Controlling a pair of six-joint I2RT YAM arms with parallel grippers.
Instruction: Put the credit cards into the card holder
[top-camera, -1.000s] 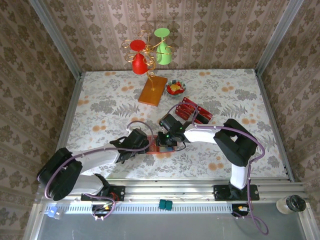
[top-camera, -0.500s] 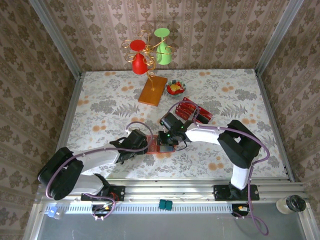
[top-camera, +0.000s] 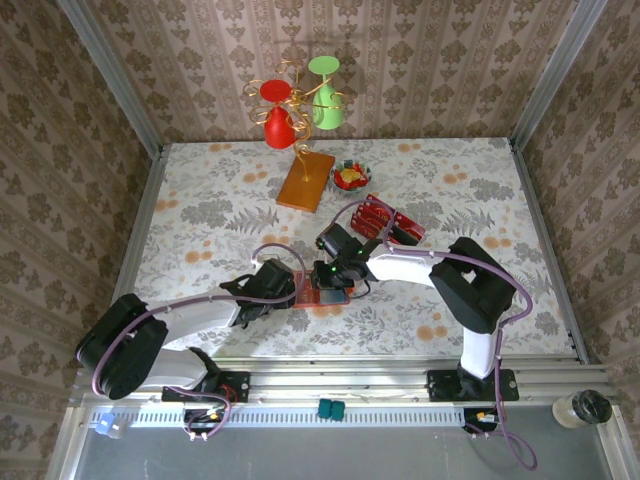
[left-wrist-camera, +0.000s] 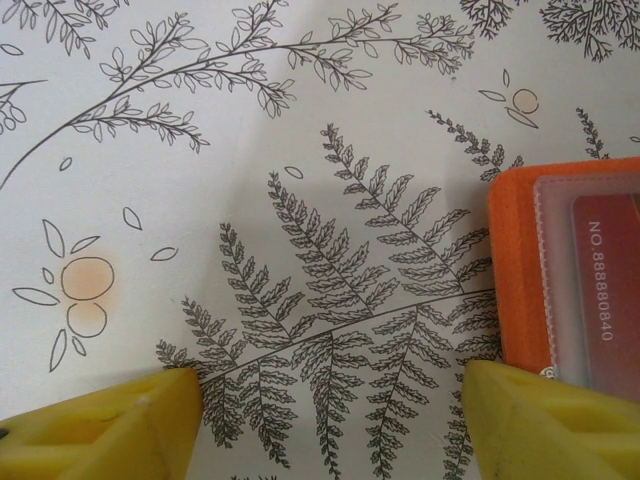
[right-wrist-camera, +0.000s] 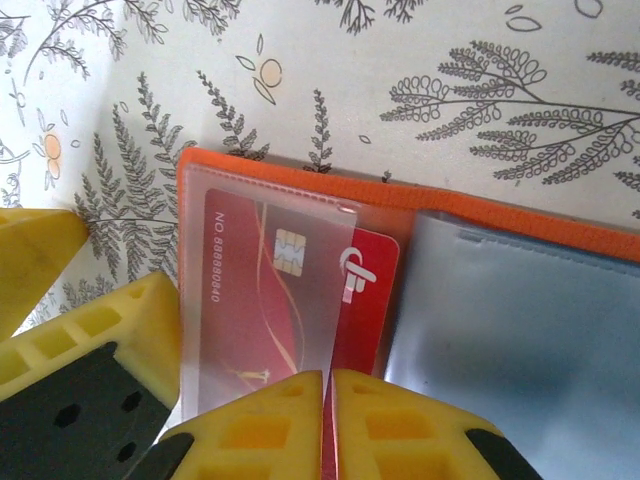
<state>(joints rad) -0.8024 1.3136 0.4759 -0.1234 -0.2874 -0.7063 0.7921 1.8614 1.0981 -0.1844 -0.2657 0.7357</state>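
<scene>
The orange card holder lies open on the table, grey-blue panel to the right. A red credit card sits most of the way inside its clear left pocket, one end sticking out. My right gripper is shut over that card, holding nothing. My left gripper stands open on the cloth at the holder's left edge, its right finger touching that edge. From above, both grippers meet at the holder. More red credit cards lie in a pile behind.
An orange-brown wooden board and a small bowl stand farther back, with a wire rack holding a red and a green glass. Walls close in the table on three sides.
The right wrist has shifted slightly left over the holder, its fingers still shut. The left arm has stayed put.
</scene>
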